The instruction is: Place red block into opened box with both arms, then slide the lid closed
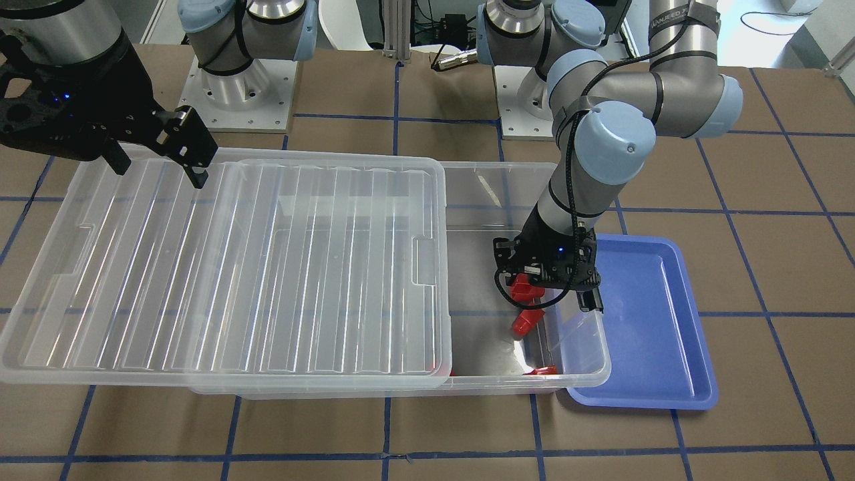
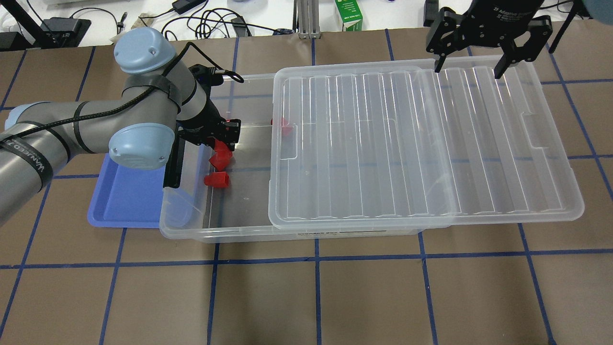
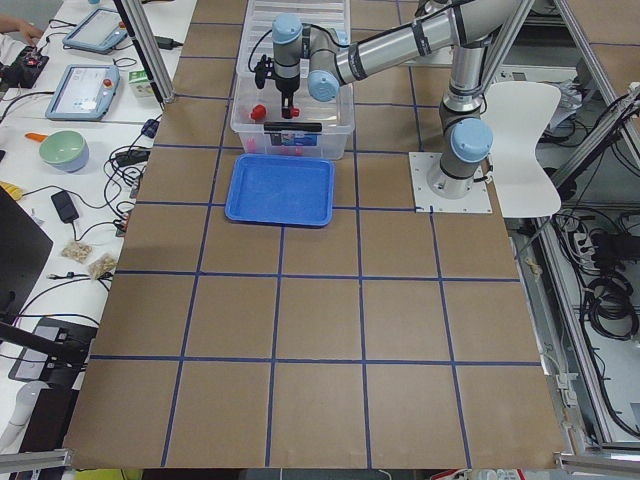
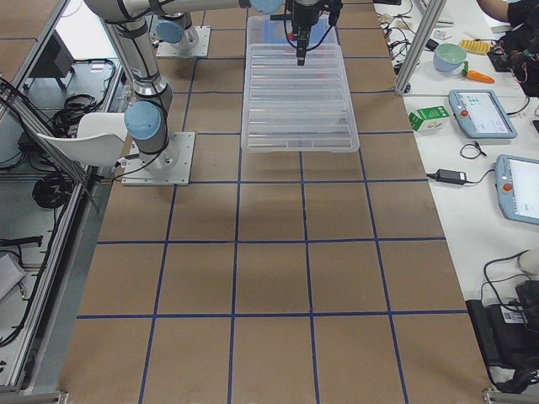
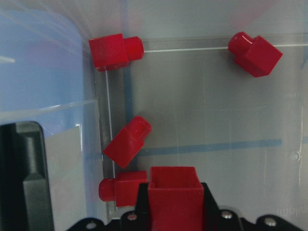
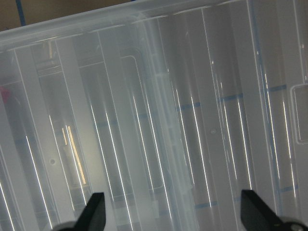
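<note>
A shallow blue tray (image 2: 122,203) lay at the far left, touching the short end of the box (image 2: 191,227). Just inside that end, the left gripper (image 2: 216,143) hung over the uncovered strip of floor with its fingers pressed against two opposite sides of a red block (image 5: 173,192).

The step in hand looked like the drop. Done well, it would mean lowering close to the floor and letting go over the bare patch to the right of the three loose red blocks (image 5: 127,142) by the end wall. The block would then not land on one of them and bounce. The fingers would need to part fully and the arm rise straight up, clear of the wall and the lid's near edge.

The lid (image 2: 383,143) covered the rest of the box and overhung its right end. Above its far edge the right gripper (image 2: 468,67) hovered, spread wide and holding nothing. It would probably be wise to start the push only once the left wrist was out, or the lid would strike it.

The held block was glossy bright red plastic, and the end facing the wrist camera showed a square hollow rim. The loose ones showed a squarish body with a short rounded stub.
</note>
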Tool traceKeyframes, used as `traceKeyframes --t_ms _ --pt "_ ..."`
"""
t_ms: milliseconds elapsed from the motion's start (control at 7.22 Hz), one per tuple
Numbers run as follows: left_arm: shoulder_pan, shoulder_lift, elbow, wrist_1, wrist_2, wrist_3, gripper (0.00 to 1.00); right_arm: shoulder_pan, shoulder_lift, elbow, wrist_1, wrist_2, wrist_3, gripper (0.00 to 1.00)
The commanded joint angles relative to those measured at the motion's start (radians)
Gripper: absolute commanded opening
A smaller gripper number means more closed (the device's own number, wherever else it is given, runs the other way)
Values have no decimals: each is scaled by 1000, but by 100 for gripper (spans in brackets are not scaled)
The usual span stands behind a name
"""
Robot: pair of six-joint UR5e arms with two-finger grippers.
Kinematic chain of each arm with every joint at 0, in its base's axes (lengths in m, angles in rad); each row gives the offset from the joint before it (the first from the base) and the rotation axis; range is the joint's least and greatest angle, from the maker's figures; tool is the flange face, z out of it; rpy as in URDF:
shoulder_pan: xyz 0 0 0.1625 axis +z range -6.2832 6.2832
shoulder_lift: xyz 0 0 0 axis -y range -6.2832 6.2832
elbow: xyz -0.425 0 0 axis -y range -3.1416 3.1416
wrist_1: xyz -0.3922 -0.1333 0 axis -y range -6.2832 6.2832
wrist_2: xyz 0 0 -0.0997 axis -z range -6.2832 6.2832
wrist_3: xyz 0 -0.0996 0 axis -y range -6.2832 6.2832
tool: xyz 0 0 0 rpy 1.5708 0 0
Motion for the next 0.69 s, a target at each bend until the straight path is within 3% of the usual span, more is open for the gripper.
traceKeyframes --t_ms 0,415,554 --pt "-1 -9 3 8 -4 -4 76 0 -1 -1 0 2 1 100" --pt "10 -6 21 40 -2 12 88 -3 -1 3 3 -1 -15 100" --pt "22 8 50 39 -1 17 97 -6 -1 5 6 5 -16 100"
